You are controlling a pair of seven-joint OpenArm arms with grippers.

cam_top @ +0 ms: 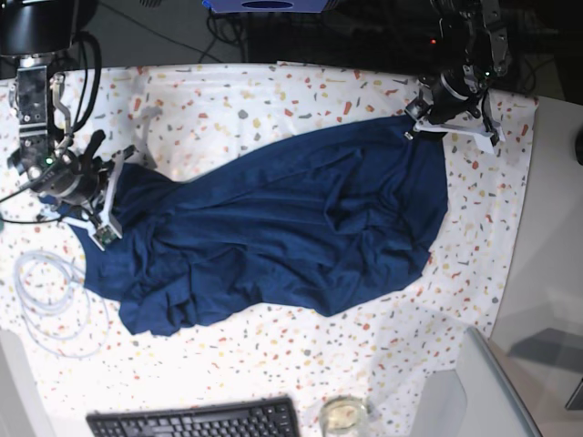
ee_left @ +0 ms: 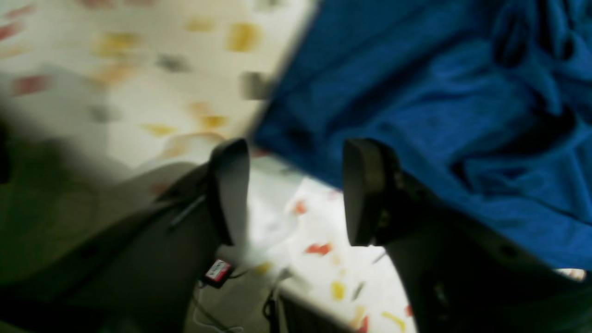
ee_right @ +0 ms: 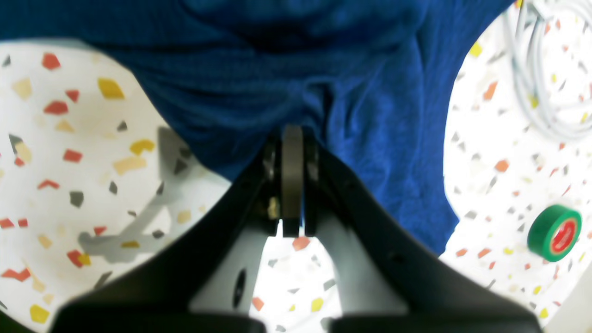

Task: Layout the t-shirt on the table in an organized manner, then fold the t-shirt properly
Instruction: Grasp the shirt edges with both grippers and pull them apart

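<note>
The dark navy t-shirt (cam_top: 291, 218) lies crumpled in a diagonal band across the speckled table (cam_top: 273, 91). At its far right corner, my left gripper (cam_top: 422, 114) stands open. In the left wrist view the left gripper (ee_left: 296, 152) has a wide gap between its fingers (ee_left: 365, 189). The t-shirt (ee_left: 439, 101) edge lies just beyond the tips, and nothing is held. At the shirt's left end, my right gripper (cam_top: 107, 196) is shut above a bunched fold. In the right wrist view the right gripper (ee_right: 292, 136) is shut and empty above the t-shirt (ee_right: 277, 69) fabric.
A green tape roll (ee_right: 554, 232) and a white cable coil (cam_top: 46, 291) lie on the table's left side. A black keyboard (cam_top: 196, 421) and a small glass dish (cam_top: 343, 414) sit at the near edge. Plain grey surface (cam_top: 551, 237) borders the right side.
</note>
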